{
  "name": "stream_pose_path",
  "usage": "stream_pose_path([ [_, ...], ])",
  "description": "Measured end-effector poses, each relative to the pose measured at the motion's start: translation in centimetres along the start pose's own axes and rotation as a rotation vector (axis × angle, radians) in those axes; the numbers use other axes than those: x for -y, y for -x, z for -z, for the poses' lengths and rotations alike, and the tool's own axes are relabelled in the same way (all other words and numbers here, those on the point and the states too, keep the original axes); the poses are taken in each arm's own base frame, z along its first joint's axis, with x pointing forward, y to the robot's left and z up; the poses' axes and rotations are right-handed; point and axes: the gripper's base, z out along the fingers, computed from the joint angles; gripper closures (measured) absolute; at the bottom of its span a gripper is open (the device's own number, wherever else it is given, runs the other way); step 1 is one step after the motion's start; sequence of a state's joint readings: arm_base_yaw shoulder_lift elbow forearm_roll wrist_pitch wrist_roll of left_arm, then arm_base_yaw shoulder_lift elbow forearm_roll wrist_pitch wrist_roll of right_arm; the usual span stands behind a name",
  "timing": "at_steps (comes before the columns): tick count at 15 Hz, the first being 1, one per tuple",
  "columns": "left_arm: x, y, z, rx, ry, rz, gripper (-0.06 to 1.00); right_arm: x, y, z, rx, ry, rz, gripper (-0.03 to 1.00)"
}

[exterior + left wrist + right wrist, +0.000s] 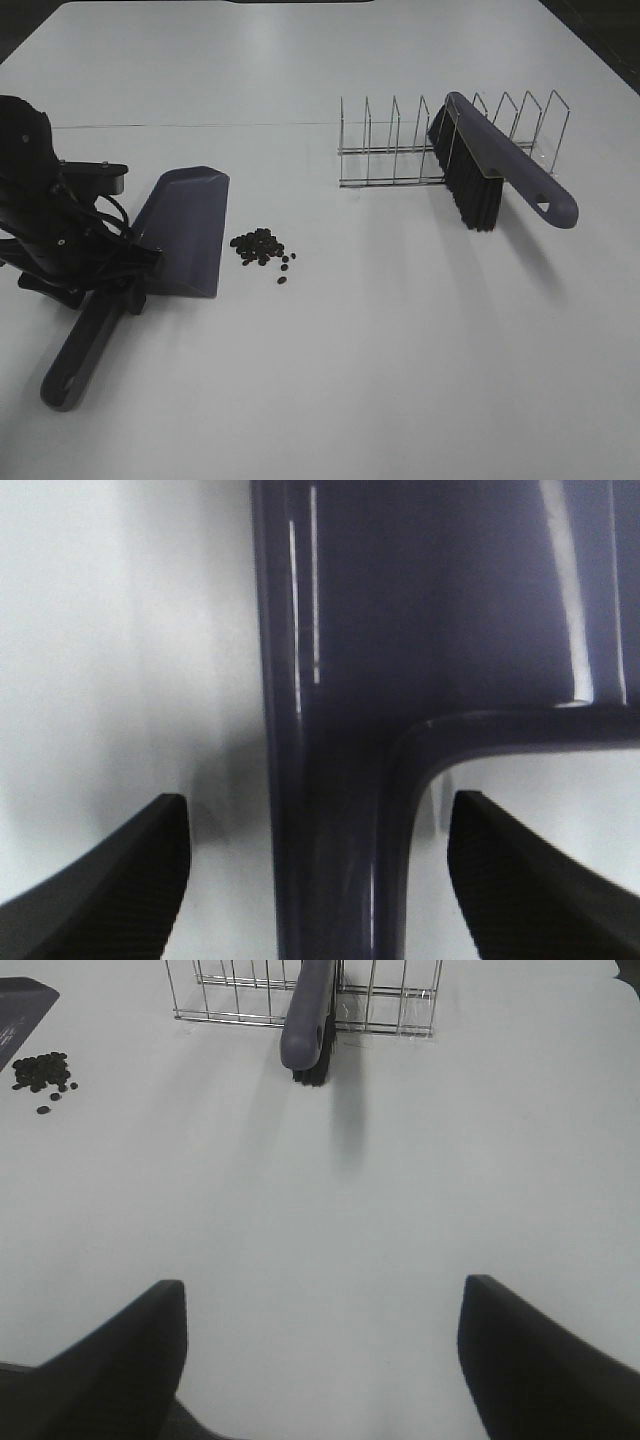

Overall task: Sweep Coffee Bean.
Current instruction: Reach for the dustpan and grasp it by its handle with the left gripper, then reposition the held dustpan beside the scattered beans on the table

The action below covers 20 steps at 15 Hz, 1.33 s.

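Observation:
A small heap of coffee beans (262, 247) lies on the white table just right of the purple dustpan (190, 230), with a few strays beside it. My left gripper (125, 285) straddles the dustpan's handle (330, 860) where it meets the pan. Its fingers (120, 880) stand on either side of the handle with a gap on each side, so it is open. The purple brush (490, 165) leans in the wire rack (390, 140), bristles down. My right gripper (322, 1282) hangs open over bare table, well short of the brush (308, 1020), with the coffee beans (40, 1068) far off to one side.
The wire rack (240, 990) stands at the back right of the table. The dustpan's handle end (65, 385) points toward the front left edge. A corner of the dustpan (20, 1010) shows in the right wrist view.

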State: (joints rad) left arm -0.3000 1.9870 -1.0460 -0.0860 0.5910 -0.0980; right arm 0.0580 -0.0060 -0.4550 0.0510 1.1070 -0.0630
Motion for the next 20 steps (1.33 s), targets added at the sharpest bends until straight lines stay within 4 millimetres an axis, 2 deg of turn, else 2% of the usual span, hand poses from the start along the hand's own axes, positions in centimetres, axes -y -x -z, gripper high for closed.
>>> stream_pose_path([
  [5, 0.0, 0.1, -0.5, -0.019, 0.007, -0.02, 0.4, 0.0, 0.0, 0.0, 0.0, 0.0, 0.0, 0.31],
  [6, -0.1, 0.1, -0.5, -0.02, 0.008, -0.022, 0.54, 0.0, 0.0, 0.0, 0.0, 0.0, 0.0, 0.31],
  [7, -0.1, 0.1, -0.5, -0.022, 0.008, -0.022, 0.61, 0.0, 0.0, 0.0, 0.0, 0.0, 0.0, 0.31],
  [14, 0.1, 0.1, -0.5, -0.022, -0.005, -0.003, 0.6, 0.0, 0.0, 0.0, 0.0, 0.0, 0.0, 0.31],
  [16, -0.1, -0.5, 0.2, -0.069, 0.009, -0.015, 0.6, 0.0, 0.0, 0.0, 0.0, 0.0, 0.0, 0.31],
  [17, -0.2, -1.3, 1.7, -0.084, 0.022, -0.022, 0.6, 0.0, 0.0, 0.0, 0.0, 0.0, 0.0, 0.31],
  [18, -0.3, -1.6, 2.5, -0.075, 0.024, -0.026, 0.6, 0.0, 0.0, 0.0, 0.0, 0.0, 0.0, 0.31],
  [20, -0.3, -1.9, 3.1, -0.071, 0.026, -0.026, 0.6, 0.0, 0.0, 0.0, 0.0, 0.0, 0.0, 0.31],
])
